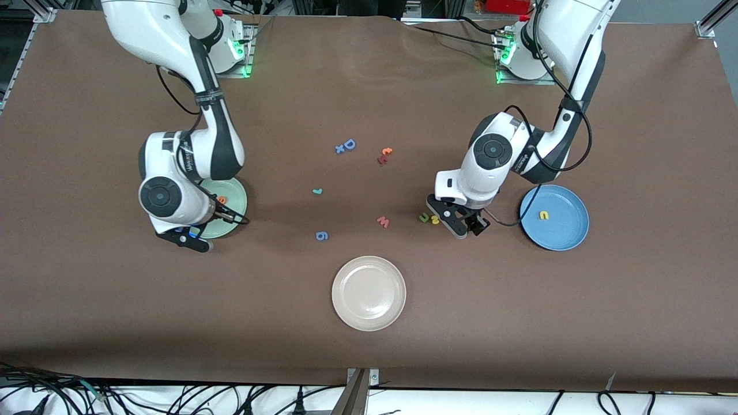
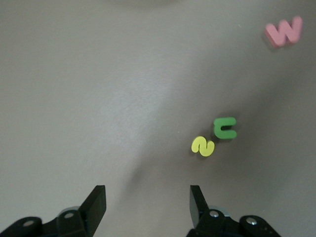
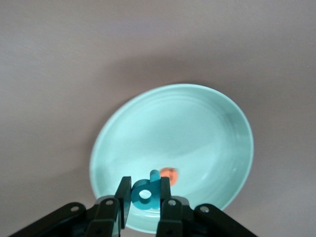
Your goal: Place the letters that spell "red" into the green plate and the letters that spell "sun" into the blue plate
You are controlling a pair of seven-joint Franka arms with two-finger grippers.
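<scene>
My right gripper (image 3: 144,192) is shut on the teal "d" (image 3: 146,194) and hangs over the rim of the green plate (image 3: 197,128); in the front view the gripper (image 1: 193,236) is at that plate's (image 1: 235,196) nearer edge. An orange "e" (image 1: 222,200) lies in the plate. The teal "r" (image 1: 317,191) lies on the table mid-way. My left gripper (image 2: 148,197) is open and empty, low over the table beside the yellow "s" (image 2: 203,146) and the green "u"/"n" (image 2: 225,128). A yellow "u"/"n" (image 1: 543,215) lies in the blue plate (image 1: 568,230).
A beige-white plate (image 1: 369,293) sits nearest the front camera. A pink "w" (image 1: 383,221) and a blue "6" (image 1: 322,235) lie between it and the arms. A blue "D" (image 1: 349,144) and small orange-red letters (image 1: 385,154) lie farther back.
</scene>
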